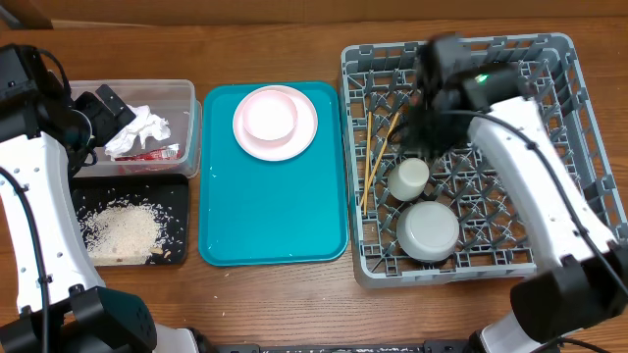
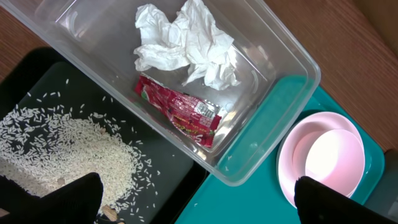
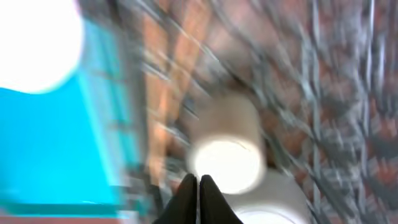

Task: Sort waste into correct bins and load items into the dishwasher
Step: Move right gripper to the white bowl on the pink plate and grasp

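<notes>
A crumpled white napkin (image 1: 142, 127) (image 2: 186, 43) and a red wrapper (image 1: 157, 152) (image 2: 180, 112) lie in the clear tub (image 1: 186, 93) (image 2: 292, 68). Rice scraps (image 1: 123, 227) (image 2: 62, 149) lie in the black tray (image 1: 177, 196) (image 2: 168, 162). A pink bowl (image 1: 270, 113) (image 2: 333, 158) sits on a pink plate (image 1: 306, 132) (image 2: 286, 168). The grey rack (image 1: 579, 147) holds chopsticks (image 1: 373, 157), a cream cup (image 1: 409, 178) (image 3: 227, 158) and a grey-green bowl (image 1: 428, 230). My left gripper (image 1: 103, 110) (image 2: 199, 205) is open and empty above the tub. My right gripper (image 1: 422, 132) (image 3: 199, 193) is shut, empty, blurred, above the cup.
The plate and bowl stand at the back of a large teal tray (image 1: 275, 216) (image 2: 261, 180) (image 3: 56, 143), between the bins and the rack. A few rice grains lie on the teal tray near the black tray. The table is brown wood.
</notes>
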Robot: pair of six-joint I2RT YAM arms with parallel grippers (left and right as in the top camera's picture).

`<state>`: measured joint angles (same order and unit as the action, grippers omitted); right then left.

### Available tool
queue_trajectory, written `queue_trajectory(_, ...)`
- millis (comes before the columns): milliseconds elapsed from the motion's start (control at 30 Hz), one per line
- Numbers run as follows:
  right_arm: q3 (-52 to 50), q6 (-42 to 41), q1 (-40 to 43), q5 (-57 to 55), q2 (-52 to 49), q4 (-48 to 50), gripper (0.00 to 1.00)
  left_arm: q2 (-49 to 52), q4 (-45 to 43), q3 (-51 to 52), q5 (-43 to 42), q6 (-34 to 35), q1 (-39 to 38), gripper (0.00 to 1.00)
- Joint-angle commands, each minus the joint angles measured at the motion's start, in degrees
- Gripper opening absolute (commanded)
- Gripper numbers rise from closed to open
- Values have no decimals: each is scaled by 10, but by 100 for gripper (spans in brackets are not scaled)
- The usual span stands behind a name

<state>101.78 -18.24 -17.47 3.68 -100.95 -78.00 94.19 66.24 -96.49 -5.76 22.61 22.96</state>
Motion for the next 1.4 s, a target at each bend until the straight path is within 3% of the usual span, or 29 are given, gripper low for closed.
queue_trajectory(0, 112, 37, -32, 59, 10, 24, 6, 2, -1, -7, -2, 12, -1, 100)
queue_trajectory(267, 129, 111, -140, 28, -26, 207, 22, 2, -1, -7, -2, 12, -1, 100)
queue_trajectory(367, 129, 161, -179, -3, -73, 270, 25, 2, -1, -7, -2, 12, -1, 100)
queue_trajectory(600, 129, 255, -213, -19, -223, 380, 41, 2, -1, -7, -2, 12, -1, 100)
queue_trajectory(733, 129, 263, -213, -15, -284, 408, 48, 2, -1, -7, -2, 12, -1, 100)
queue_trajectory(933, 129, 292, -213, 28, -346, 425, 49, 2, -1, -7, -2, 12, -1, 100)
queue_trajectory(1367, 130, 308, -219, 61, -355, 429, 50, 2, -1, -7, -2, 12, -1, 100)
